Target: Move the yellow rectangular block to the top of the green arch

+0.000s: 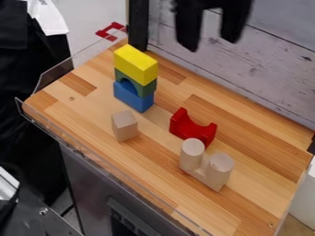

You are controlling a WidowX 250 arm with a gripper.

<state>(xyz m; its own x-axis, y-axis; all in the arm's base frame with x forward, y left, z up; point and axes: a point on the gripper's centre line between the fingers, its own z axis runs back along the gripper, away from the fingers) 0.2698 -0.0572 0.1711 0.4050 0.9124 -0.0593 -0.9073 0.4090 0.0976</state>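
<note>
The gripper [209, 32] hangs at the top edge of the camera view, right of centre, with its two fingers apart and nothing between them. Lower and to the left, the yellow rectangular block [135, 64] lies on top of the green arch [146, 88]. Beneath the arch is a blue block [133, 97], which stands on the wooden table [258, 161]. The gripper is apart from this stack, above and to its right.
A plain wooden block [125, 125] stands in front of the stack. Right of it are a red curved block [192, 127] and two wooden cylinders [192, 153] on a wooden piece. A clear rim [111, 166] borders the table, and a grey plank wall [271, 69] rises behind.
</note>
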